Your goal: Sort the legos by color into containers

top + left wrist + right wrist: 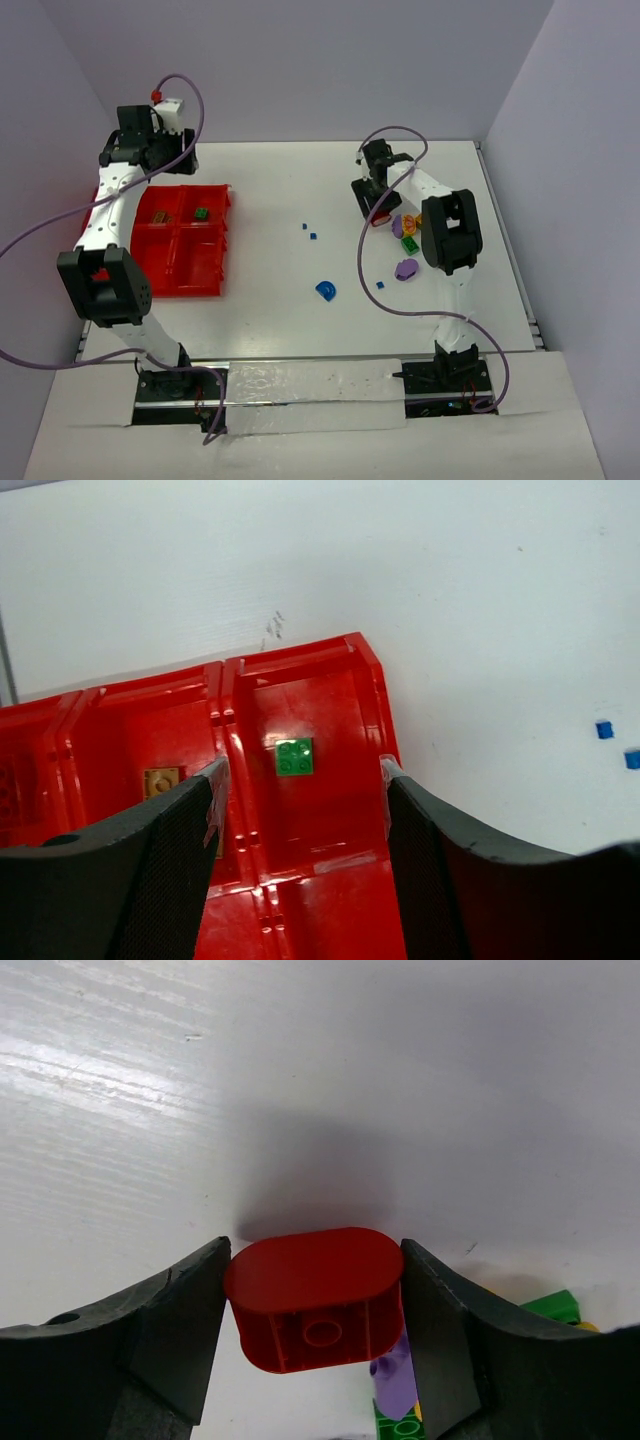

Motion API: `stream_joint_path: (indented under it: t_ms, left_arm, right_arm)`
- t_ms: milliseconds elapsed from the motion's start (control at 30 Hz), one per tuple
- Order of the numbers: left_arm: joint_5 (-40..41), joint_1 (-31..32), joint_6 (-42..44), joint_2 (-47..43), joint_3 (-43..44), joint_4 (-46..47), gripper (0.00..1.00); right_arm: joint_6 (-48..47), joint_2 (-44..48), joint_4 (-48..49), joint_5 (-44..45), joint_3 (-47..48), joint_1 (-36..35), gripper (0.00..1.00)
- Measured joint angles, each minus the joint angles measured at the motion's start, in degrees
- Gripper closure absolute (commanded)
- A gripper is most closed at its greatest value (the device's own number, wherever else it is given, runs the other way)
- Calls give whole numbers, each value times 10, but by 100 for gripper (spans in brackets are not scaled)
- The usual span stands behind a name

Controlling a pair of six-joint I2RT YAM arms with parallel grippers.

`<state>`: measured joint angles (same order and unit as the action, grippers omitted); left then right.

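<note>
Pinching red oval lego (315,1272) endwise in R hand (315,1260), long axis finger-to-finger.

No lettering, number, brand or sign comes through in any of the three views. The closest candidate is a faint grey cluster of marks (272,630) on the white tabletop (480,600), just beyond the far rim of the bright red plastic bins (300,665), and it is too small to read as writing.
</note>
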<state>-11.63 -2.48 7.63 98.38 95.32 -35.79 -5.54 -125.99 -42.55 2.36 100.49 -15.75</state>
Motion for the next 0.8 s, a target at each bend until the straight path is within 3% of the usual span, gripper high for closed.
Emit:
stream_joint_path:
  t_ms: [100, 233, 433, 633, 800]
  left_arm:
    - [-31, 0, -8, -13, -19, 8, 30]
    - [-112, 2, -31, -61, -105, 65, 29]
    - [-248, 37, -71, -141, -250, 171, 28]
    - [-337, 111, -126, -151, -307, 268, 27]
    - [-362, 159, -162, -149, -308, 321, 28]
  right_arm:
    - [9, 0, -12, -27, 4, 0, 99]
    - [51, 4, -30, -101, 16, 0, 100]
    - [166, 43, 9, -290, 18, 3, 100]
    - [382, 90, 226, -531, -70, 3, 100]
    - [702, 99, 586, -641, -205, 2, 100]
